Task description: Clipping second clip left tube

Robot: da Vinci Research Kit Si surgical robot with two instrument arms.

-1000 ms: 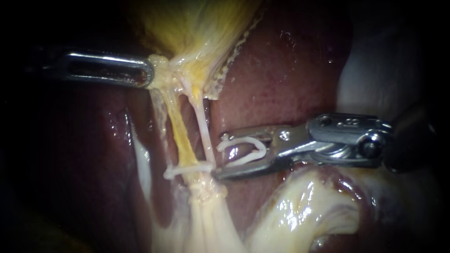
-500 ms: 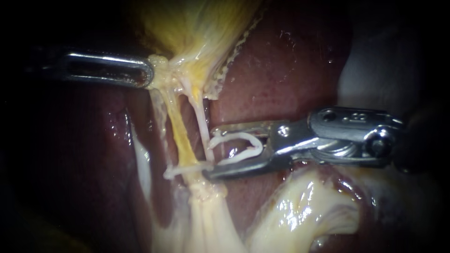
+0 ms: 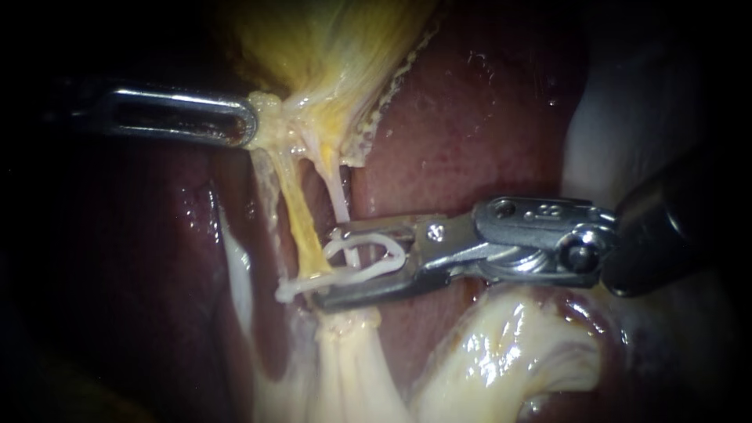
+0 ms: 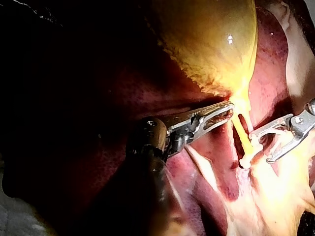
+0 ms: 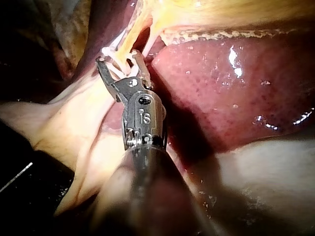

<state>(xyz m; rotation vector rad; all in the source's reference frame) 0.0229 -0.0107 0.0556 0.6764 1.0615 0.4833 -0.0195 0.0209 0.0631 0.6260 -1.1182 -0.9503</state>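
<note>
My left instrument (image 3: 249, 125) comes in from the left, its jaws shut on the bunched tissue at the neck of the yellow gallbladder (image 3: 329, 39). Two tubes run down from there: a yellow left tube (image 3: 301, 223) and a thin white tube (image 3: 338, 200) to its right. A white clip (image 3: 301, 286) lies across the yellow tube low down. My right instrument (image 3: 329, 268) holds an open white clip (image 3: 376, 254) between its spread jaws. These jaws straddle the thin white tube just above the placed clip, and their tips reach the yellow tube. The right wrist view shows the same jaws (image 5: 120, 61).
Dark red liver (image 3: 470, 117) lies behind and right of the tubes. Glistening pale tissue (image 3: 501, 352) bulges under my right instrument's shaft. A pale strand (image 3: 235, 266) runs down left of the tubes. Beyond my left instrument, its wrist view shows my right instrument (image 4: 268, 145).
My right instrument has slid left with its clip, from beside the thin white tube to straddling it, with its tips at the yellow tube. My left instrument has held still.
</note>
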